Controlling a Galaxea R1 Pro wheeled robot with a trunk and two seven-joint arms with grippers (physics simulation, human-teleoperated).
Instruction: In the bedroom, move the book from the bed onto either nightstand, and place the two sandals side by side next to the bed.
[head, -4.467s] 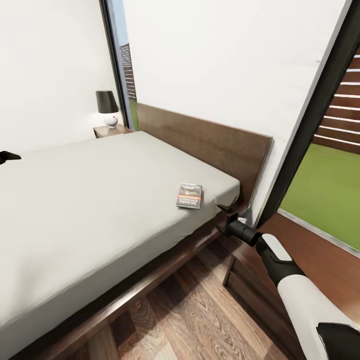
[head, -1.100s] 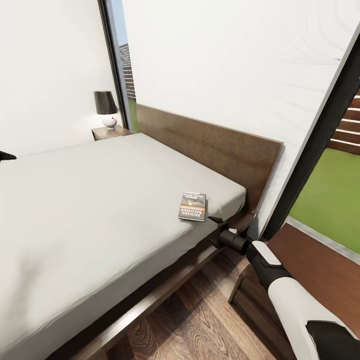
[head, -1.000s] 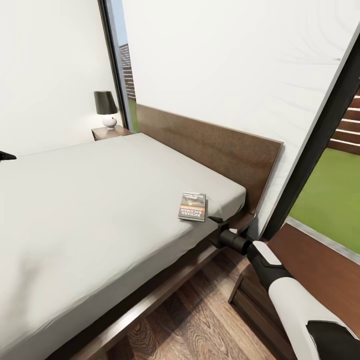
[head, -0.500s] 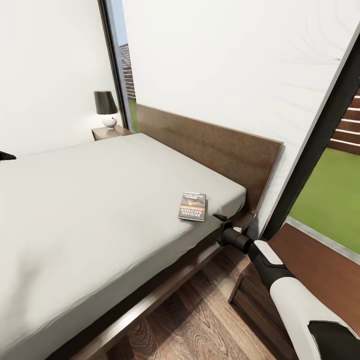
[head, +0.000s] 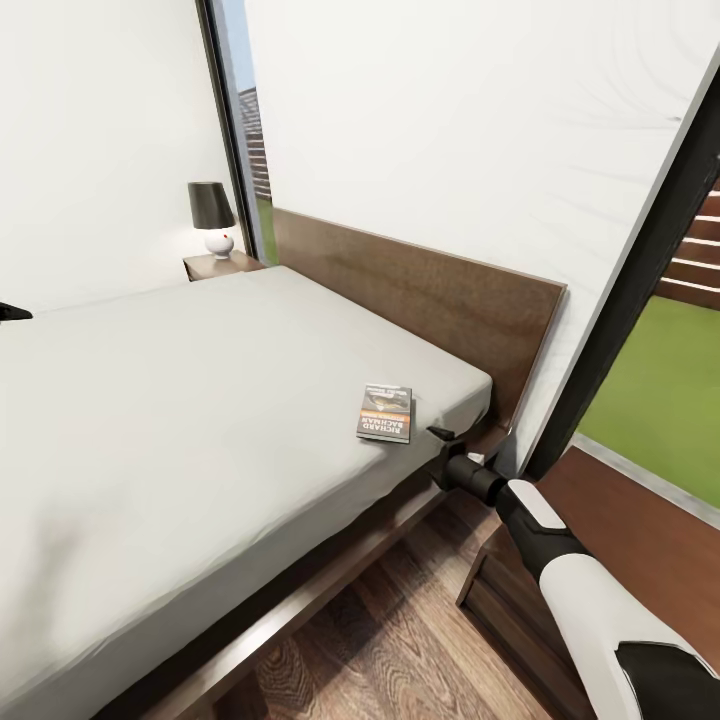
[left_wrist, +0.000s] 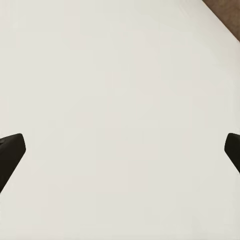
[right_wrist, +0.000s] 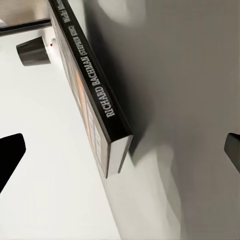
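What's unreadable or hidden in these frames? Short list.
- Left tool, head view: cut off by the picture's edge, just a dark tip over the bed.
- Book cover, head view: lettering too small to read; the right wrist view shows the spine edge-on.
- Right tool, head view: too small to tell its opening; right wrist view shows pads wide apart.
- Near nightstand, head view: the right arm covers part, the edge crops the rest.

The right arm reaches forward and low, its white forearm and black wrist leading to the right gripper (head: 436, 446) (fingers (right_wrist: 11, 155) spread wide apart). The left gripper (head: 14, 313) hangs with its fingers (left_wrist: 10, 150) parted too.
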